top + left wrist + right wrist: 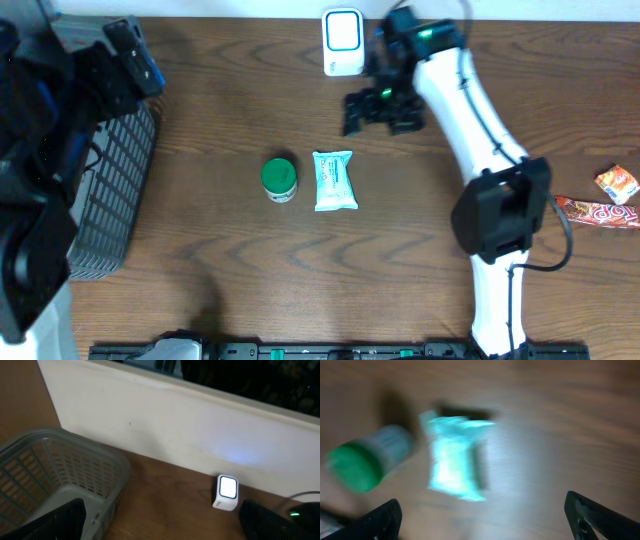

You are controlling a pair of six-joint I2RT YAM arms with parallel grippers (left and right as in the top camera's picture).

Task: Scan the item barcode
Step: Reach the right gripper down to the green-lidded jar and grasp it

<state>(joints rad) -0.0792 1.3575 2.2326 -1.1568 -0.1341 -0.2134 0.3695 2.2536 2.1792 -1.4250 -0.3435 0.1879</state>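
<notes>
My right gripper [355, 112] hangs near the scanner [342, 40], jaws wide apart, empty. My left gripper [162, 510] is spread too, by the basket [105, 200]. The mint-green packet [334, 180] lies mid-table, just beside the green-capped bottle [279, 180]. It looks like the pick-up step: next I must descend squarely over one item.

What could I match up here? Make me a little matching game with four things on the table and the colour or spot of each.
Things:
1. scanner
2. basket
3. bottle
4. packet

Descriptions:
A. pale turquoise, middle of the table
B. grey mesh, at the left side
C. white with a lit face, at the far edge
D. green cap, lying beside the turquoise thing

Pairs: 1-C, 2-B, 3-D, 4-A.
</notes>
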